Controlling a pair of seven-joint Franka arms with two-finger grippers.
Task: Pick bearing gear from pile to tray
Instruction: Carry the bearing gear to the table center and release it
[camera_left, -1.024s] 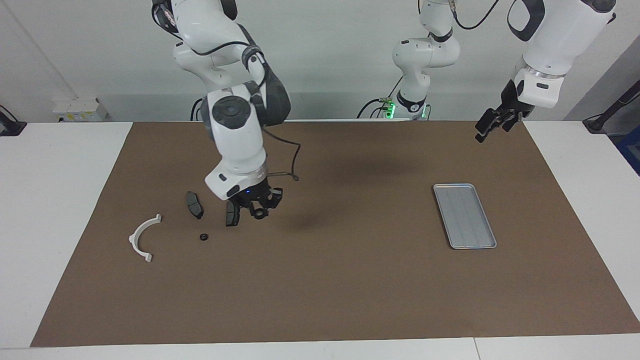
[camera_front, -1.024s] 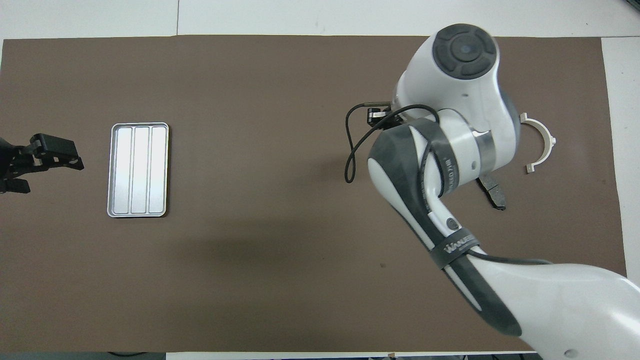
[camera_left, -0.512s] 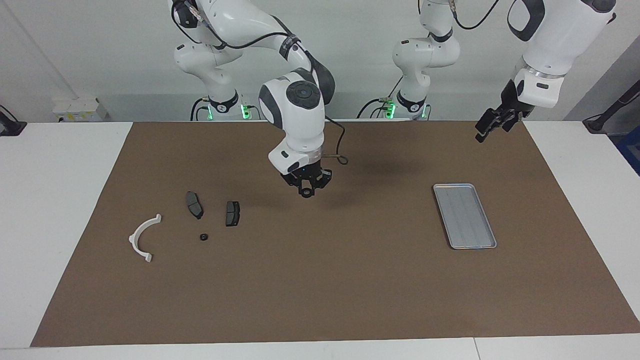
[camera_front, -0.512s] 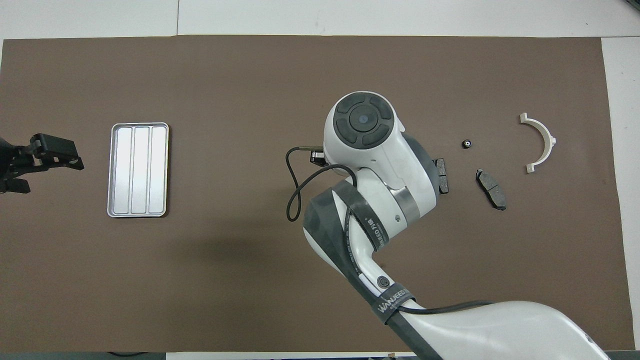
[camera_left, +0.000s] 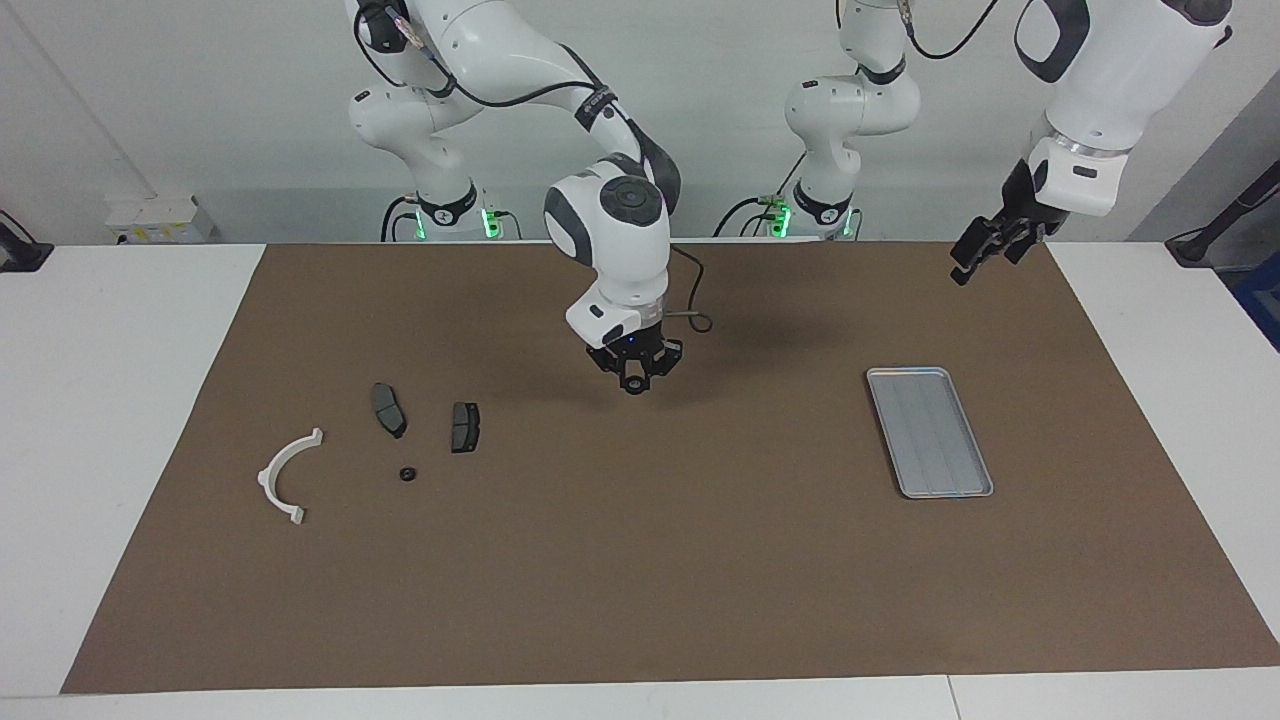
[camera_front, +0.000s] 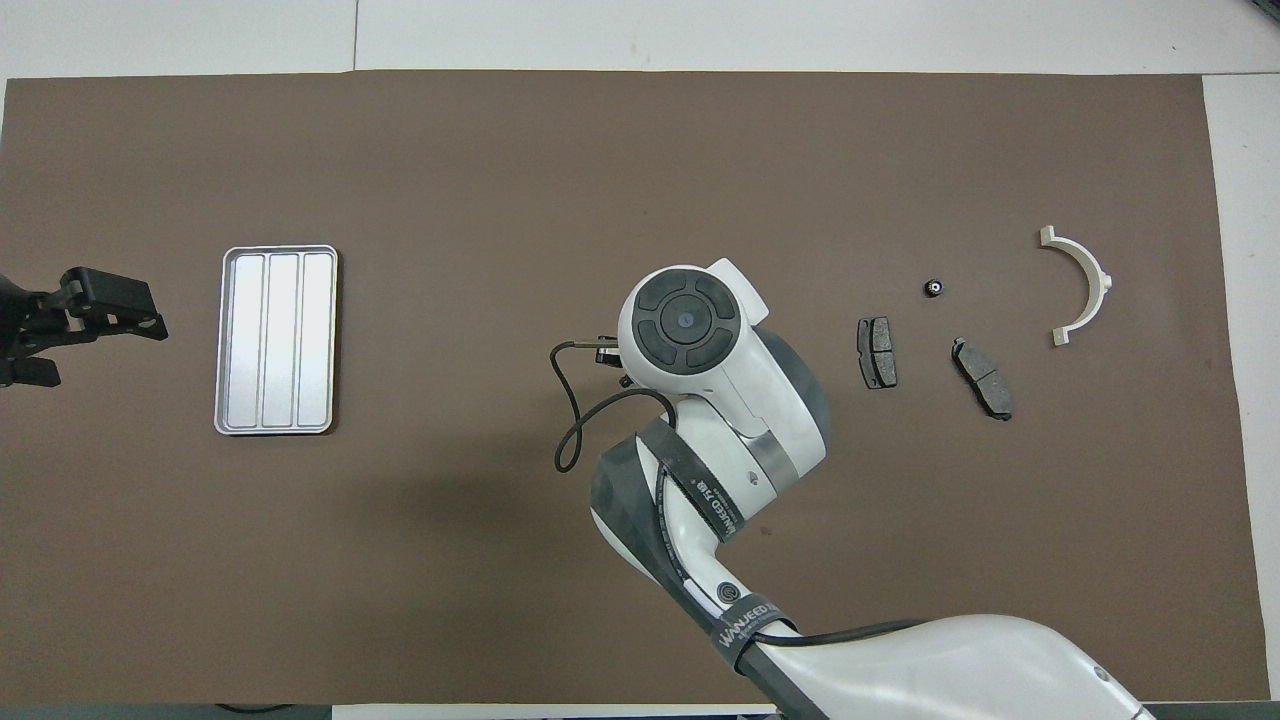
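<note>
My right gripper (camera_left: 634, 378) hangs over the middle of the brown mat, shut on a small black ring-shaped bearing gear (camera_left: 634, 387); in the overhead view the arm's own wrist hides it. The pile lies toward the right arm's end: two dark grey brake pads (camera_left: 388, 409) (camera_left: 464, 426), a white curved half-ring (camera_left: 288, 474) and a tiny black round piece (camera_left: 407, 473). The silver tray (camera_left: 929, 432) lies flat toward the left arm's end and also shows in the overhead view (camera_front: 276, 340). My left gripper (camera_left: 982, 250) waits open and raised beside the tray's end of the mat.
The brown mat (camera_left: 640, 560) covers most of the white table. A black cable (camera_front: 570, 420) loops off the right wrist. In the overhead view the pads (camera_front: 877, 352) (camera_front: 982, 377), the half-ring (camera_front: 1082, 288) and the black piece (camera_front: 933, 288) lie apart from one another.
My right gripper has lifted the black ring from the pile and carried it toward the tray, now over the mat's middle. The left arm has not moved.
</note>
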